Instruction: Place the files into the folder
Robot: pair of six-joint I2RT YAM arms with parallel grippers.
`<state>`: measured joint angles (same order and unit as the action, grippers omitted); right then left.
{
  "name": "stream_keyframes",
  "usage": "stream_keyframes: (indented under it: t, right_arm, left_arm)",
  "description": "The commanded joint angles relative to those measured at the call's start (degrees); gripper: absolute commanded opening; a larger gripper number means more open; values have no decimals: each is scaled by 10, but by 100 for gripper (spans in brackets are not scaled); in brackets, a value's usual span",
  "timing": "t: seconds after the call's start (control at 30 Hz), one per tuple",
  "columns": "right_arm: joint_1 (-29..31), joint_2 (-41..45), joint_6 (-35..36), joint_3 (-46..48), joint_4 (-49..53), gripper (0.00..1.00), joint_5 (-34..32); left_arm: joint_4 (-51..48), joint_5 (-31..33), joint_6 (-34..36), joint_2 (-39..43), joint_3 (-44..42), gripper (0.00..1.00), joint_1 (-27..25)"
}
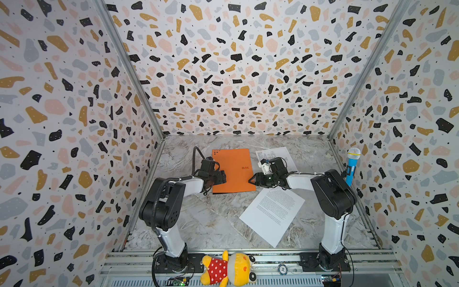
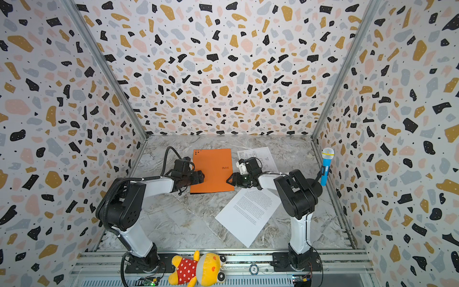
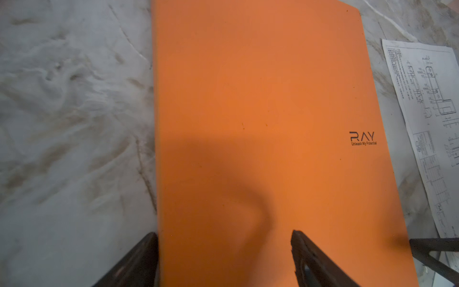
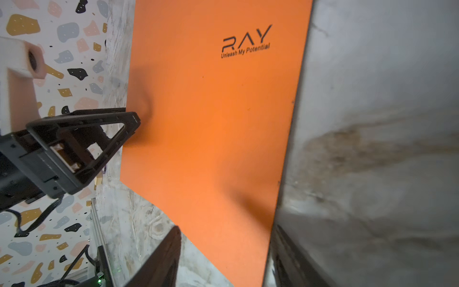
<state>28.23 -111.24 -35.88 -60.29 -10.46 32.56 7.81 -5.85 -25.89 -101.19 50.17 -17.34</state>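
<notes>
The orange folder (image 1: 233, 171) lies shut on the marble table, logo side up, in both top views. My left gripper (image 1: 222, 177) is open at its left edge; in the left wrist view one of its fingers (image 3: 149, 251) is over the table and the other is over the cover (image 3: 248, 111). My right gripper (image 1: 252, 179) is open at the folder's right edge, near its front corner (image 4: 211, 149). The text file (image 1: 272, 215) lies slanted in front of the folder. The drawing file (image 1: 275, 152) lies behind my right arm, partly hidden.
A yellow plush toy (image 1: 228, 269) and a small round disc (image 1: 282, 269) lie on the front rail between the arm bases. A blue toy microphone (image 1: 352, 165) hangs on the right wall. Patterned walls close in the table on three sides.
</notes>
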Motion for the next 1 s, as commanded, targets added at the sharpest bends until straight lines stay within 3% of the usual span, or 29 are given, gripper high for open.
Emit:
stream_keyframes:
  t: [0.0, 0.2, 0.5, 0.97]
  right_arm:
    - [-2, 37, -12, 8, 6, 61, -12]
    - [-13, 52, -22, 20, -13, 65, -20]
    - [-13, 22, -14, -12, -9, 68, -27]
    - [-12, -13, -15, -25, -16, 68, -12]
  left_arm:
    - [34, -32, 17, -1, 23, 83, -10]
    - [-1, 12, 13, 2, 27, 83, -10]
    - [-7, 27, 2, 9, 5, 83, -10]
    - [14, -3, 1, -3, -4, 83, -23]
